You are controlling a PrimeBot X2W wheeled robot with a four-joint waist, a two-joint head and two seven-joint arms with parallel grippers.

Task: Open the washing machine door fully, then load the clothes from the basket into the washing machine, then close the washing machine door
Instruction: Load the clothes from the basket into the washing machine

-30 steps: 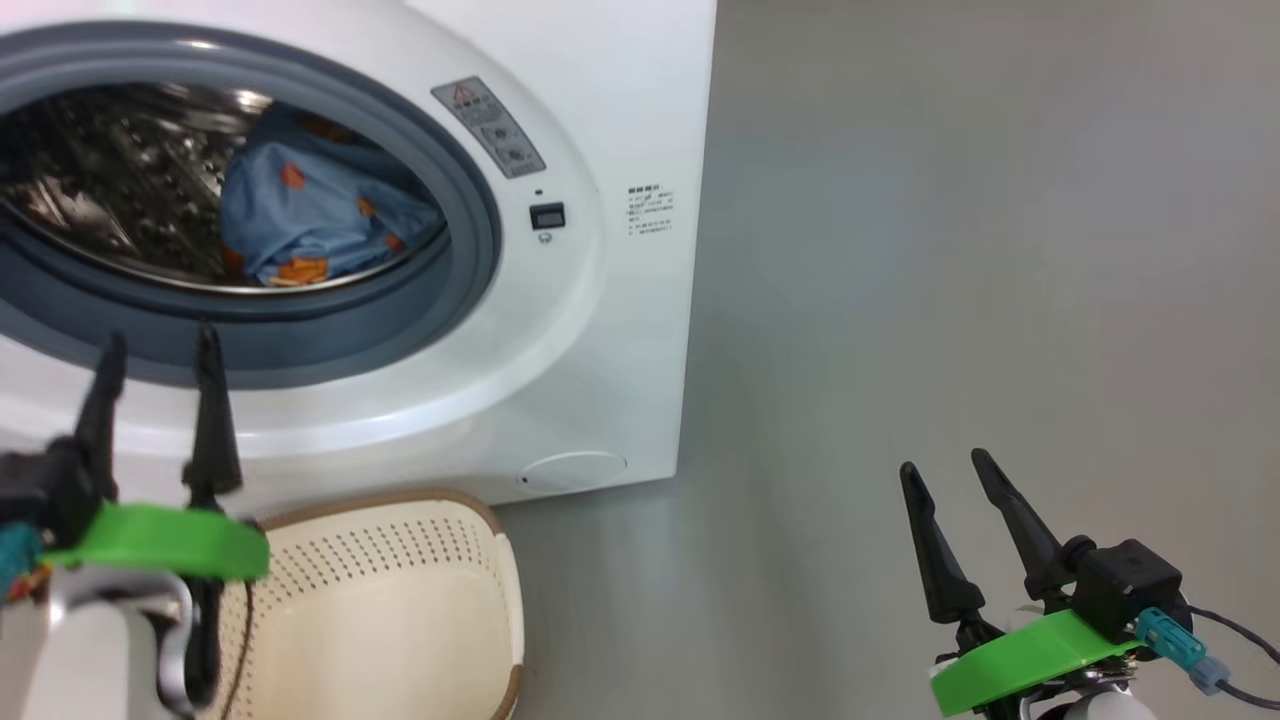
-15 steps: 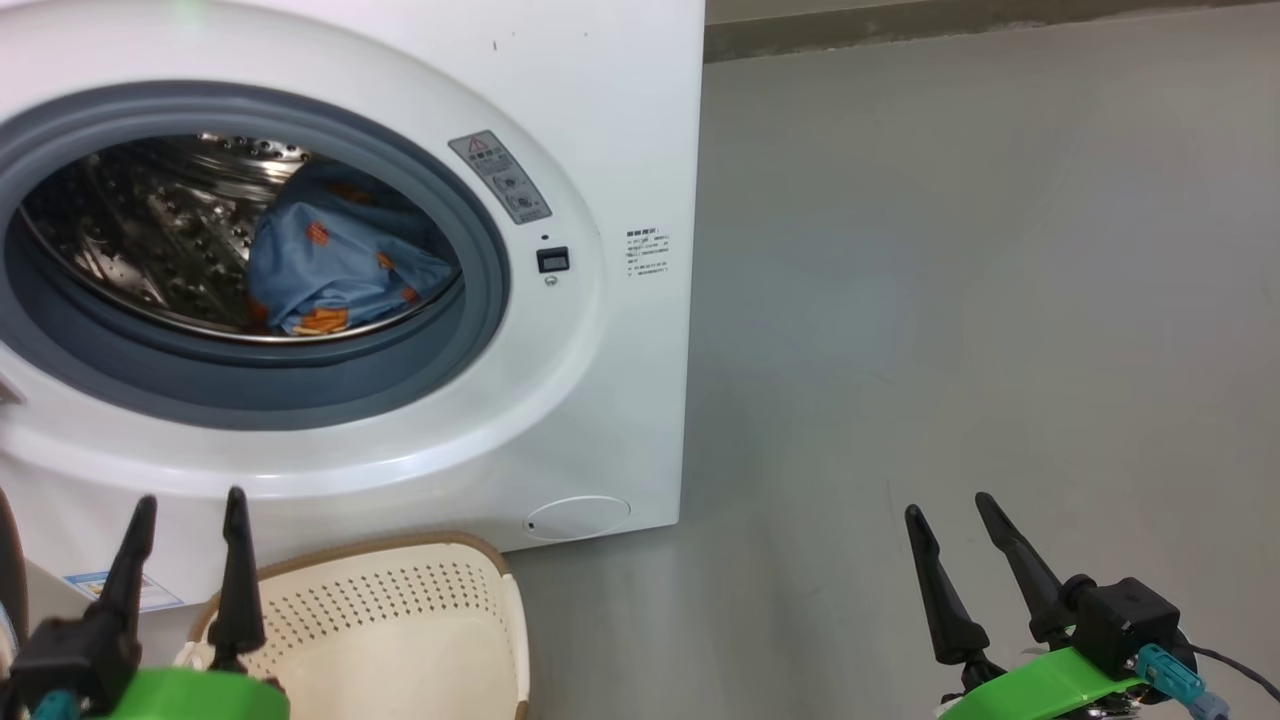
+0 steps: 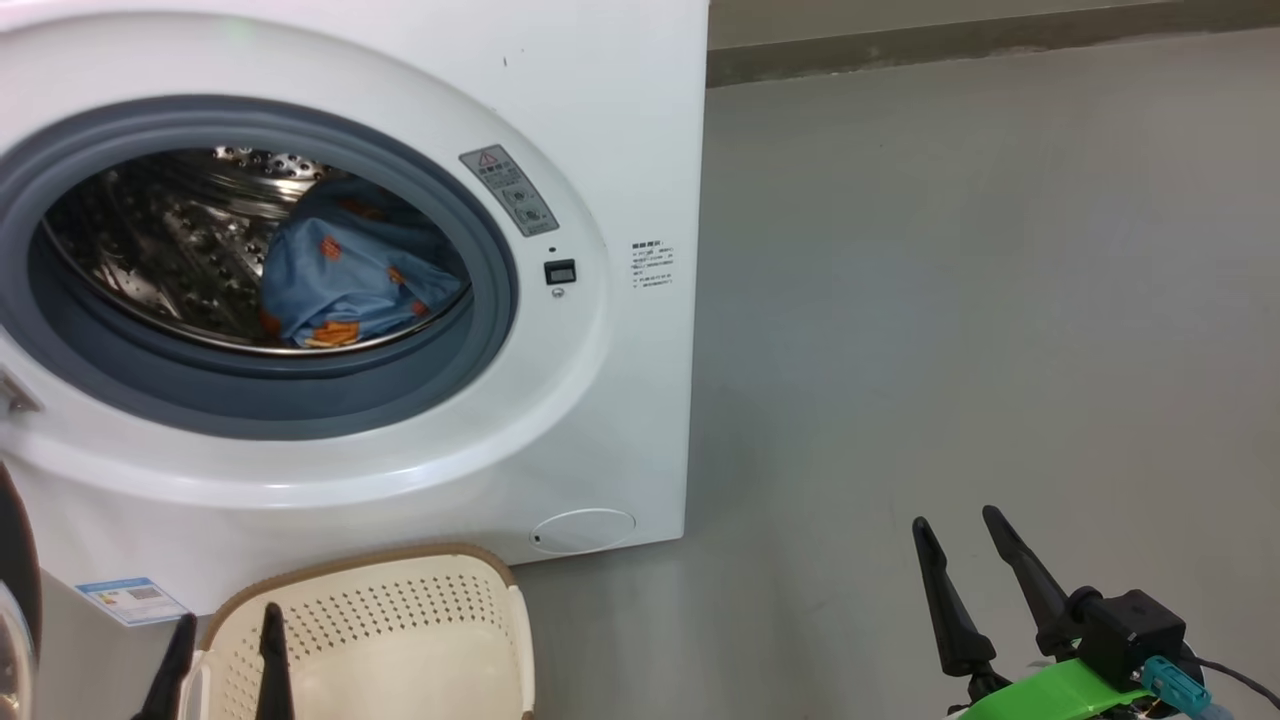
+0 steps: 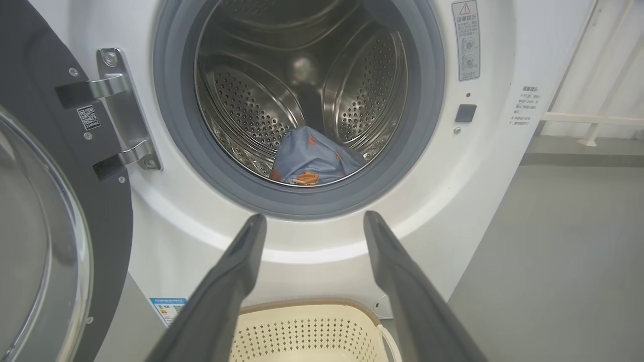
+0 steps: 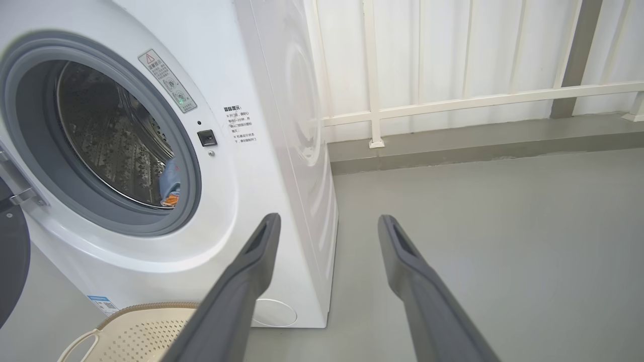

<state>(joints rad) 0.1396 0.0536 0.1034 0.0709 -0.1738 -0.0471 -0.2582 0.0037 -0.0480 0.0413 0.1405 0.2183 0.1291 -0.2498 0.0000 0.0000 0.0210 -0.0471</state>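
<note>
- Nearest, at lower left: left gripper [image 3: 229, 612], jaws spread wide, nothing between them, raised near the basket [image 3: 420, 620].
- At lower right: right gripper [image 3: 955, 516], likewise spread wide and holding nothing, over the grey floor [image 3: 950, 300].
- On the floor, just in front of the washing machine [image 3: 620, 150]: the cream perforated basket.
- Swung out to the left on its hinge [image 4: 123, 115]: the washing machine door [image 4: 30, 50], well clear of the opening.
- Farther in, past the grey gasket [image 3: 480, 330]: the clothes [image 3: 350, 270], bunched low at the right of the steel drum [image 3: 150, 250].
</note>
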